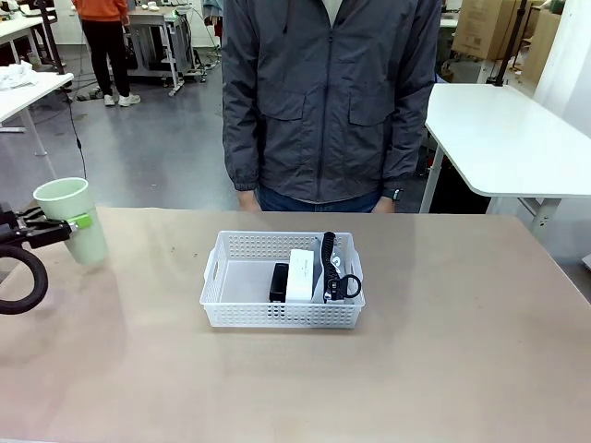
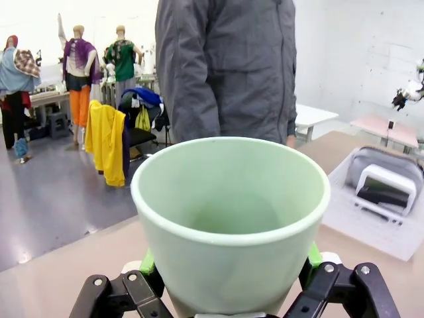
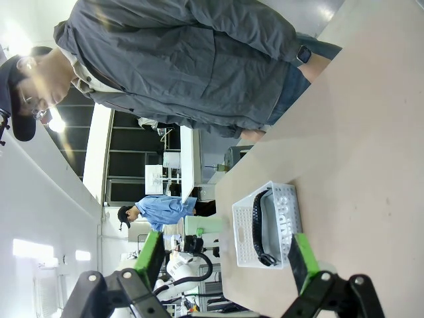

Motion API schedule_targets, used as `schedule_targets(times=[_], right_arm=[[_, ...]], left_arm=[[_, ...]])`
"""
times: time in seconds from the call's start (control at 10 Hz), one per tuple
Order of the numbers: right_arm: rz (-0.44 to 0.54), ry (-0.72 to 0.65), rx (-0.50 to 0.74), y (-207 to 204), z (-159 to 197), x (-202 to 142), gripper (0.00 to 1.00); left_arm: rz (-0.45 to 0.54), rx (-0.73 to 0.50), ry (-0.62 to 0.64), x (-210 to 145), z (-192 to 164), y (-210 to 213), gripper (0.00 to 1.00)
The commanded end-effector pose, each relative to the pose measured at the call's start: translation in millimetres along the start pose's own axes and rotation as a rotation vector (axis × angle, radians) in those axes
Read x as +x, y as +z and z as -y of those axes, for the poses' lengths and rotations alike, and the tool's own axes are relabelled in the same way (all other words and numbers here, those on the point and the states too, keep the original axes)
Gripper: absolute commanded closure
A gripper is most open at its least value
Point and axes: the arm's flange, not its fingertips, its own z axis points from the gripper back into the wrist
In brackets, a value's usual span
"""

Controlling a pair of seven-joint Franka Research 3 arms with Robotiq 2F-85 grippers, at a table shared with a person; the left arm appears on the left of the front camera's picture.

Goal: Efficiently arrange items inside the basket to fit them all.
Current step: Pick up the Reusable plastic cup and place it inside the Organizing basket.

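Left gripper (image 1: pixel 78 223) at the table's 9 o'clock edge, clamped on the cup (image 1: pixel 70 218). Cup upright, mouth up, sitting between the green pads (image 2: pixel 147 262), one pad on each side of its lower wall, rim above the fingers. In the left wrist view the cup (image 2: pixel 230 218) is dead centre over the jaws.

Basket (image 1: pixel 222 309) at table centre, well apart from the cup, toward 3 o'clock from it. Inside, in the right half: stapler (image 1: pixel 279 281), box (image 1: pixel 301 274) just beside it, pouch (image 1: pixel 334 268) with black strap against the right wall. Left half of basket bare.

Right gripper (image 3: pixel 225 262) has fingers wide apart, nothing between them; basket (image 3: pixel 246 225) lies ahead of it, apart.

Person (image 1: pixel 331 97) stands at 12 o'clock.
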Motion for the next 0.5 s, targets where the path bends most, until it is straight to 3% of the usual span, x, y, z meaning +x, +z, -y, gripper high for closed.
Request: schedule_targets(times=[0.0,0.1,0.2,0.3,0.4], right_arm=[[0.009,-0.018,0.028,0,-5,1,0.00],[0.009,-0.018,0.028,0,-5,1,0.00],[0.009,-0.018,0.028,0,-5,1,0.00],[0.009,-0.018,0.028,0,-5,1,0.00],[0.009,-0.018,0.028,0,-5,1,0.00]], left_arm=[[0.012,-0.058,0.094,59,36,24,0.66],[-0.028,-0.105,0.152,89,56,36,0.66],[-0.070,-0.108,0.094,116,78,49,1.00],[-0.089,-0.072,0.070,142,99,65,0.67],[-0.148,-0.105,0.103,158,115,78,1.00]])
